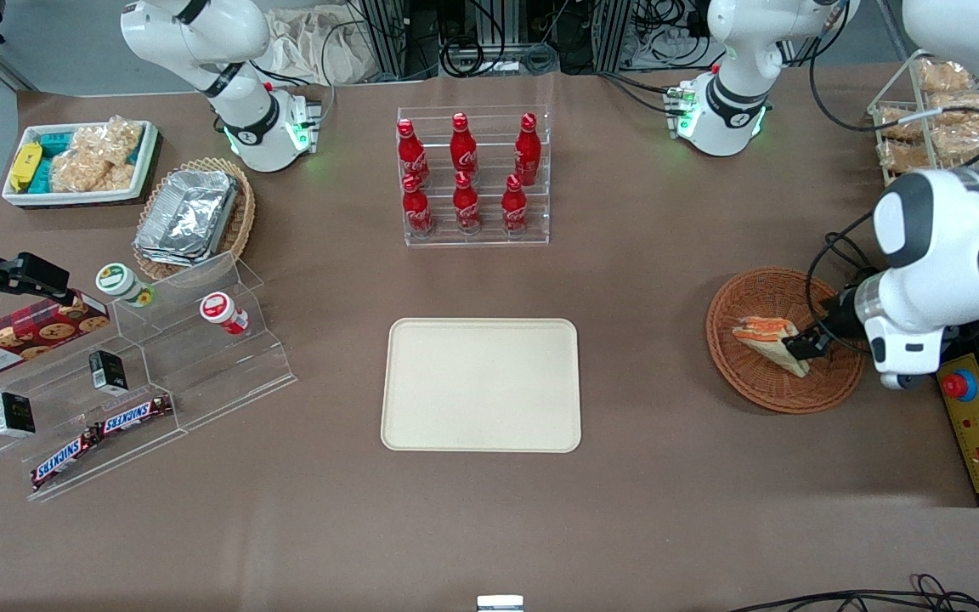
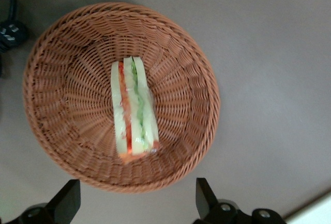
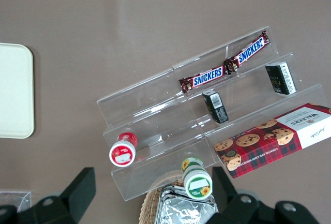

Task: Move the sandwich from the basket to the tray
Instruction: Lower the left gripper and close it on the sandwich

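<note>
The sandwich [image 1: 768,338] [image 2: 134,111], a wrapped wedge with orange and green filling, lies in the round reddish-brown wicker basket [image 1: 749,297] [image 2: 62,79] toward the working arm's end of the table. My left gripper [image 1: 804,347] [image 2: 137,202] hangs open above the basket, over the sandwich's end. Its two dark fingers stand wide apart with nothing between them. The cream tray [image 1: 481,384] [image 3: 13,89] lies bare at the table's middle, beside the basket toward the parked arm.
A clear rack of red bottles [image 1: 472,174] stands farther from the front camera than the tray. A yellow control box [image 1: 978,429] lies beside the basket. A wire rack of snacks [image 1: 923,119], an acrylic stand [image 1: 141,365] and a foil-tray basket [image 1: 192,217] are also out.
</note>
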